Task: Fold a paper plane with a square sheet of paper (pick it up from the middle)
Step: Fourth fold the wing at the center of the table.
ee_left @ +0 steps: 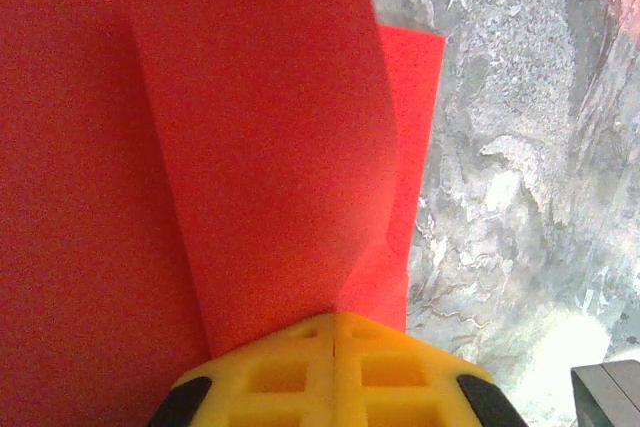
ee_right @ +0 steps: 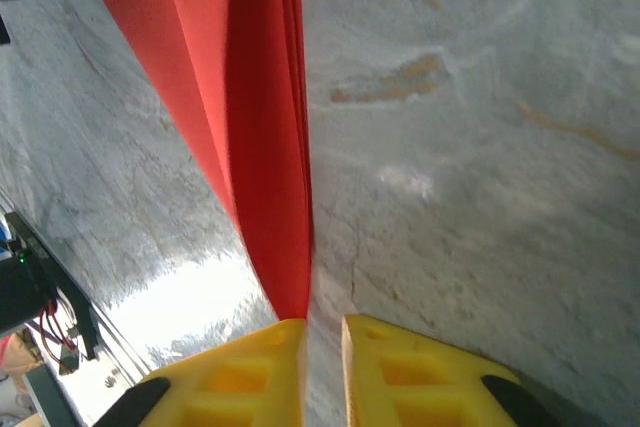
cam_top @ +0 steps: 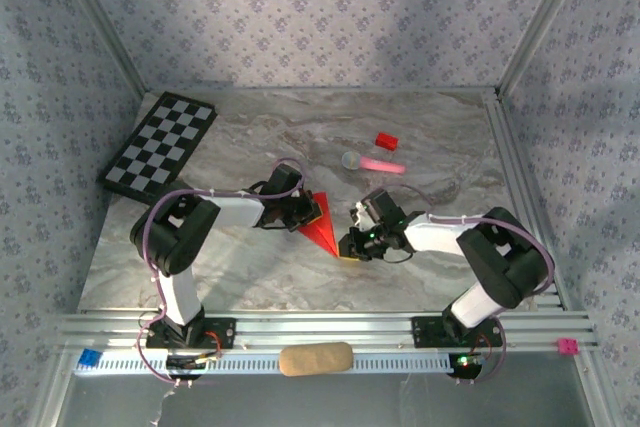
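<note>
The red paper (cam_top: pixel 322 229) lies mid-table, folded into a narrow pointed shape with layered flaps. My left gripper (cam_top: pixel 305 213) holds its wide end from the left. In the left wrist view the yellow fingers (ee_left: pixel 290 367) are pressed together, the gripper (ee_left: pixel 335 322) is shut, and the folded paper (ee_left: pixel 260 147) fans out from between them. My right gripper (cam_top: pixel 350 243) sits at the paper's near tip. In the right wrist view a narrow gap shows table between its fingers (ee_right: pixel 322 325). The paper's point (ee_right: pixel 265 147) ends against the left finger's tip, not inside the gap.
A checkerboard (cam_top: pixel 162 143) lies at the back left. A small red block (cam_top: pixel 386 141) and a pink stick with a grey round head (cam_top: pixel 380 163) lie behind the right gripper. A tan pad (cam_top: pixel 315 358) rests on the front rail.
</note>
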You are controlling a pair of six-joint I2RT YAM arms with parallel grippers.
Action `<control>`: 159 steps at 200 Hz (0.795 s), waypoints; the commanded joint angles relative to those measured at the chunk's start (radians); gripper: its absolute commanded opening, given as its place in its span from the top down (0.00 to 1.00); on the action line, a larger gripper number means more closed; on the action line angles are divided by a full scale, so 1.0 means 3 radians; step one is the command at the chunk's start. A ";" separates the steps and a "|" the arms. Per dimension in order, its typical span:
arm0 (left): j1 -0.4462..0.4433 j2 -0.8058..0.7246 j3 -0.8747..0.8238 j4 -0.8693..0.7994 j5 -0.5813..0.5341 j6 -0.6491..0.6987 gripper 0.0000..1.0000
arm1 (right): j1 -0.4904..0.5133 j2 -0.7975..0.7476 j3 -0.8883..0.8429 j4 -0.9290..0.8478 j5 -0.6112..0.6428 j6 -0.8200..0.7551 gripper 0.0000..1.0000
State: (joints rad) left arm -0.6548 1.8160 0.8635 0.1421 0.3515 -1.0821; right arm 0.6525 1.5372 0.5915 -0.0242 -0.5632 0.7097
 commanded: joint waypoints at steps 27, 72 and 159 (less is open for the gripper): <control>0.0016 0.0077 -0.0035 -0.0174 -0.0103 0.0033 0.95 | -0.0078 -0.0261 0.0116 -0.0021 -0.0057 0.0078 0.84; 0.0018 0.0067 -0.0048 -0.0152 -0.0098 0.0033 0.95 | -0.0083 0.0128 0.0342 0.0480 -0.0215 0.0339 0.93; 0.0017 0.0077 -0.0059 -0.0156 -0.0092 0.0033 0.95 | -0.0057 0.0582 0.0413 0.0786 -0.0322 0.0489 0.97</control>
State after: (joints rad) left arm -0.6548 1.8160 0.8635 0.1425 0.3515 -1.0821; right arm 0.6327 1.6863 0.7238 0.1791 -0.6281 0.8341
